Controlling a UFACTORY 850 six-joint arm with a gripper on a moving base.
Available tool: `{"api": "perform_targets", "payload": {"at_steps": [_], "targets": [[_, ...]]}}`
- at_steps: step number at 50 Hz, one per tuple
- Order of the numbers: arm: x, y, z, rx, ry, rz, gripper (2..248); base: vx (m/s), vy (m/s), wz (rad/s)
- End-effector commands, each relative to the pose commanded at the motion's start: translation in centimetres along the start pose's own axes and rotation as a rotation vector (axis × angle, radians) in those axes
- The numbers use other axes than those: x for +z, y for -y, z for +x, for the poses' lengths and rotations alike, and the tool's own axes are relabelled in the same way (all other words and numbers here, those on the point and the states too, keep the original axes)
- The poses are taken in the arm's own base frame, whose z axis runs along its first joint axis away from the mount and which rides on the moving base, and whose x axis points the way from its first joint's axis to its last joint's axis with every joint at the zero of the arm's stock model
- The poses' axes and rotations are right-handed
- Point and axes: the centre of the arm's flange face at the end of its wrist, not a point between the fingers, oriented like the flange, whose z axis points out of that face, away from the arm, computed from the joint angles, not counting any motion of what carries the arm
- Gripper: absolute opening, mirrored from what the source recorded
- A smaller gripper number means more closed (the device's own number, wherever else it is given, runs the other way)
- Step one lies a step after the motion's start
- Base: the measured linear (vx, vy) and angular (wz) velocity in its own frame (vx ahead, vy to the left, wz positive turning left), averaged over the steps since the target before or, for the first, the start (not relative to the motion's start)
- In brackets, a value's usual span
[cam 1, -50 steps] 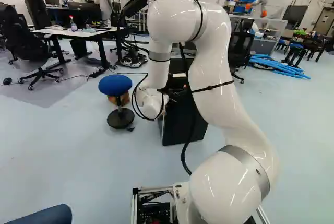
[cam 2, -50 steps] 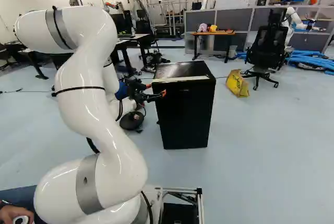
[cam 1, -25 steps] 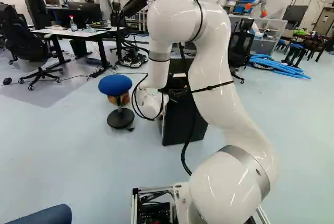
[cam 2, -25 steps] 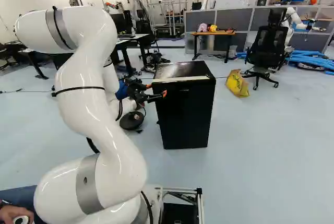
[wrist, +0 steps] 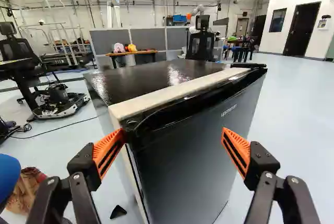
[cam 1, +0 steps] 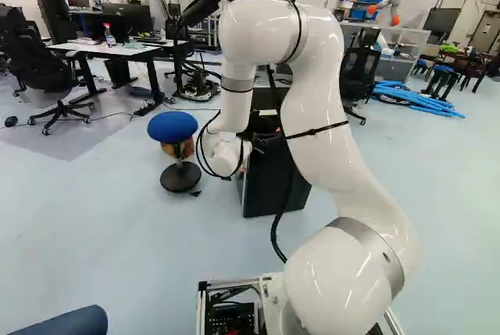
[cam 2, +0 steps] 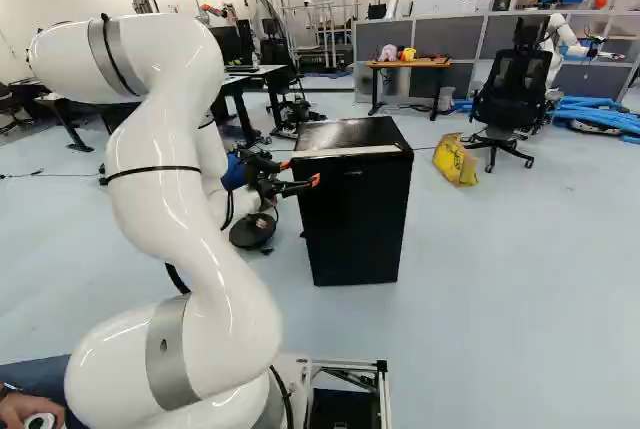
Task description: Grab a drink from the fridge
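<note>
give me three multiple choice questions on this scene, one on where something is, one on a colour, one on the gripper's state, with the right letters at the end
1. Where is the yellow bag in the right base view?
A) on top of the fridge
B) on the floor, to the right of the fridge
C) hanging from the gripper

2. What colour is the seat of the stool?
A) blue
B) red
C) green

3. How does the gripper stand?
A) shut on the fridge
B) shut on nothing
C) open

Right letters:
1. B: the right base view shows the bag on the floor near the office chair.
2. A: the left base view shows the round blue seat.
3. C: the wrist view shows its two fingers wide apart, with nothing gripped between them.
</note>
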Motion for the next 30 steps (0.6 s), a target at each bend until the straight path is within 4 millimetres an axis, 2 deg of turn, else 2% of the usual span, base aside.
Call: {"api": "perform_targets", "payload": {"at_steps": [30], "targets": [[-0.47, -0.05, -0.05, 0.004, 0.001, -0.034, 247, 0.0, 0.0, 0.0]]}}
